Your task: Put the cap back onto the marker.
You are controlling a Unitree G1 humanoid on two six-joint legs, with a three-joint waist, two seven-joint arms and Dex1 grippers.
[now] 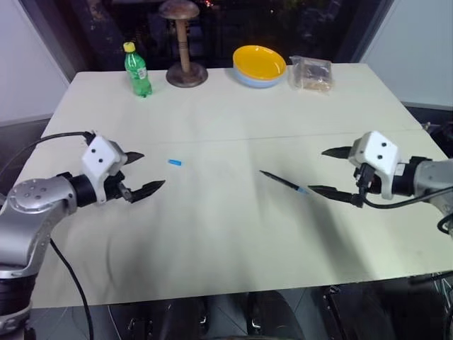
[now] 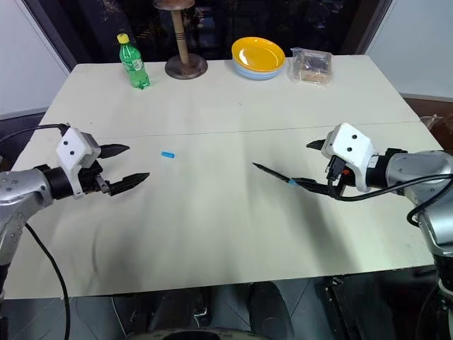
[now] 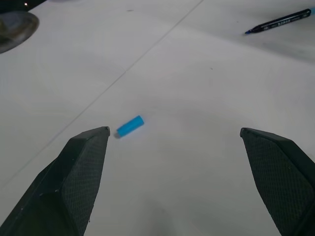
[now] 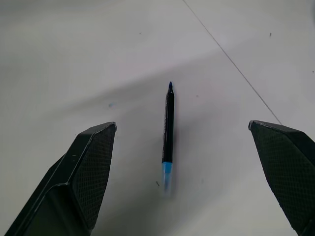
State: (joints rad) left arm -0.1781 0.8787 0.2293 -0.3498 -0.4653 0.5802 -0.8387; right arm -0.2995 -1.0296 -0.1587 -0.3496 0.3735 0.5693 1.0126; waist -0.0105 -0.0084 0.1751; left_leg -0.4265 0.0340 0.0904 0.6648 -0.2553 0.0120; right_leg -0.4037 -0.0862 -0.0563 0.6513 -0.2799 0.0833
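Blue cap (image 1: 175,162) lies at three o'clock of the wide-open, empty left gripper (image 1: 145,171). At nine o'clock of the wide-open, empty right gripper (image 1: 331,172) lies the marker (image 1: 283,181). Nothing is picked up yet. Both must be grabbed next.

The two head views look forward and down from above the near edge of the table (image 1: 212,234), taking in its whole top from almost the same spot. The left wrist view looks low and close along the open left gripper (image 3: 174,135) at the cap (image 3: 130,126), with the marker (image 3: 278,22) farther off. The right wrist view looks closely down on that marker between the spread fingers of the right gripper (image 4: 182,125)
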